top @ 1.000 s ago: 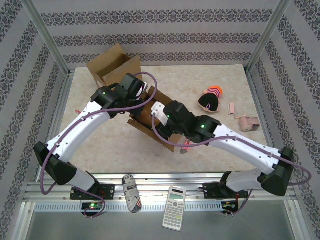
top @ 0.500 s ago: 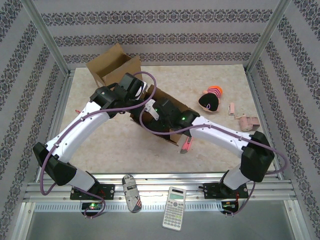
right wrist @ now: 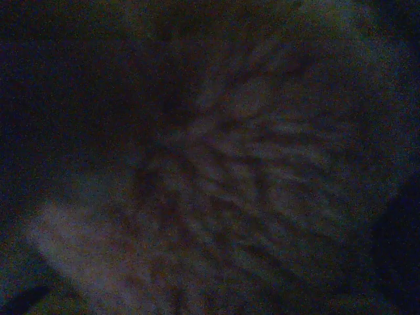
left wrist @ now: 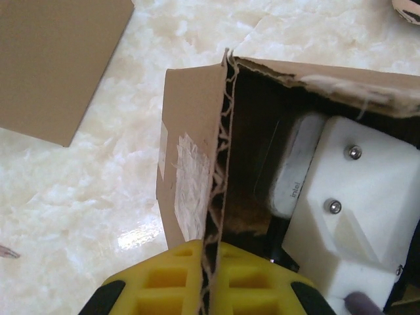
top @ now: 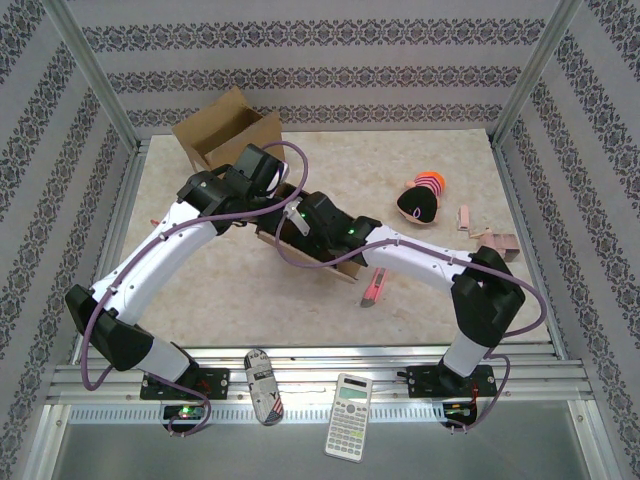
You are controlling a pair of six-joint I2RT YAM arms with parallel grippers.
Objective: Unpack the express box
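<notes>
The express box (top: 340, 264) is brown cardboard and lies open in the middle of the table. In the left wrist view my left gripper (left wrist: 211, 254) is shut, its yellow fingers (left wrist: 164, 279) clamped on the torn edge of the box's side wall (left wrist: 190, 131). From above, that left gripper (top: 272, 192) sits at the box's back left corner. My right arm's white wrist (left wrist: 357, 216) reaches down into the box (top: 318, 226), and its fingers are hidden inside. The right wrist view is dark, with a blurred striped surface (right wrist: 262, 151) close to the lens.
A second open carton (top: 225, 130) stands at the back left. An orange and black plush toy (top: 420, 200) and small pink pieces (top: 495, 243) lie at the right. A pink utility knife lies by the box's front. A calculator (top: 350, 402) rests on the near rail.
My right arm has swung left and pushed its wrist deeper into the box, uncovering the pink utility knife on the table. The left gripper has kept its hold on the box wall.
</notes>
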